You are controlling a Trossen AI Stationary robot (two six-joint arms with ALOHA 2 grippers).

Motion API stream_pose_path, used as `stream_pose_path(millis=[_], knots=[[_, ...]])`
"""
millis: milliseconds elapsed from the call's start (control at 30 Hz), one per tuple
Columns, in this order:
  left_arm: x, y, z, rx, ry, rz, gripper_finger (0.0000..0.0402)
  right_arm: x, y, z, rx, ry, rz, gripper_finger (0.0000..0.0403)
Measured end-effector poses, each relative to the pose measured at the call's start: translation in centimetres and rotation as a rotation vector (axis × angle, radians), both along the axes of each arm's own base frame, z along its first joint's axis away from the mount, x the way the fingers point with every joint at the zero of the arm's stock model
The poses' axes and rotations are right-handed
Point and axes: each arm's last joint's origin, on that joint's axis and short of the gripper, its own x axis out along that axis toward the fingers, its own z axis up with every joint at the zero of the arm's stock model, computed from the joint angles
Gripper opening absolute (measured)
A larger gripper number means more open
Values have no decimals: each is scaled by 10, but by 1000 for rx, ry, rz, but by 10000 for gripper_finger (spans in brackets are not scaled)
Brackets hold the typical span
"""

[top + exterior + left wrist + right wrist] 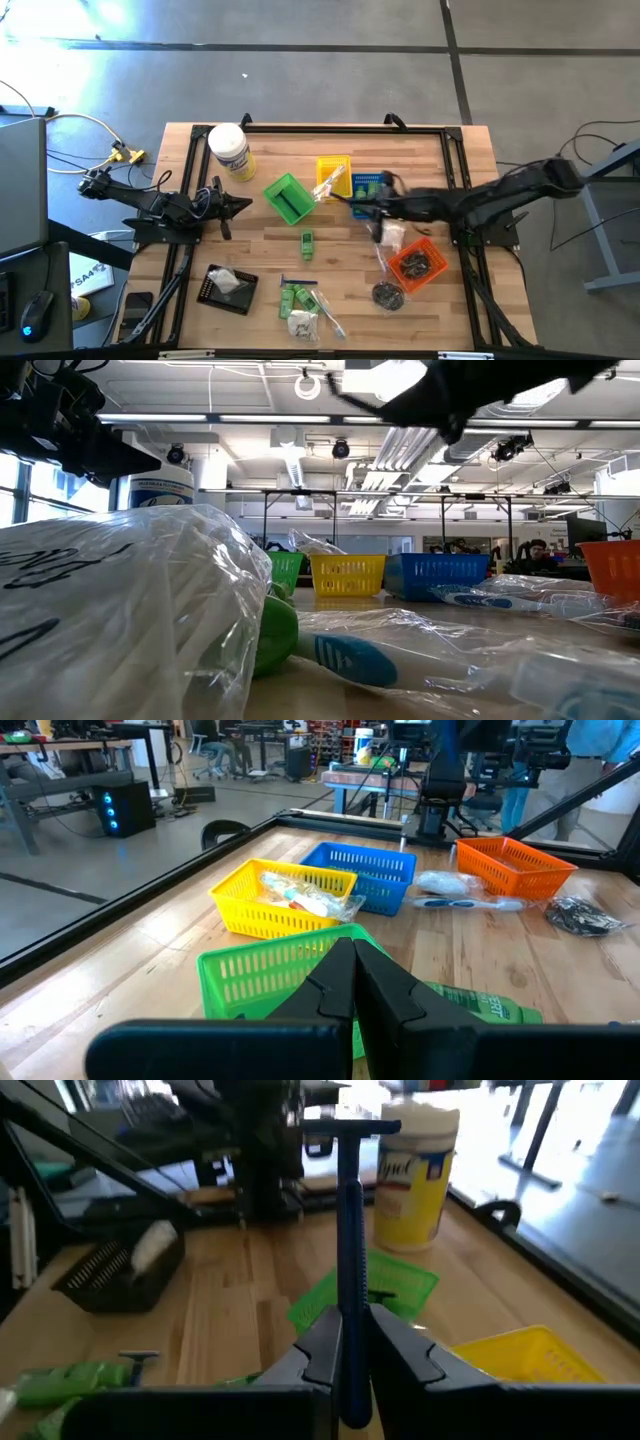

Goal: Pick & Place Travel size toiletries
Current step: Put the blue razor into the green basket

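Observation:
My right gripper (352,1330) hangs above the blue basket (372,187) and is shut on a blue razor (350,1220), whose head (352,1126) is at the end away from the fingers. Other travel size toiletries lie on the table. A green tube (307,243) lies mid-table. Green bottles and wrapped pieces (303,303) lie by the near edge. A white packet (392,235) and a dark round piece (388,295) lie near the orange basket (418,265). My left gripper (352,948) waits shut at the table's left, beside the green basket (288,198). My right gripper pinches the razor's blue handle (350,1295) between its two fingers, at the end away from the head. The fingers come almost level from the table's right. The razor juts out past the fingertips, lifted clear of the table and baskets.
The yellow basket (333,175) holds wrapped items. A big white jar with a yellow label (230,152) stands at the far left. A black tray (226,290) sits near left. A black frame (300,128) rims the table.

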Motion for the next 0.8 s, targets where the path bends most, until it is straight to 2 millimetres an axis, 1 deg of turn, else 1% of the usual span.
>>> stream_pose_path(millis=[267,467,633,800], knots=[[0,0,0,-2,-1,-15,0,74,-20,0,48,210,11,29],[0,0,0,-2,-1,-15,0,122,-27,-5,84,341,16,29],[0,0,0,-2,-2,-15,0,155,-34,-20,91,412,12,29],[0,-1,0,-2,-2,-18,0,177,-46,-41,111,517,-20,29]])
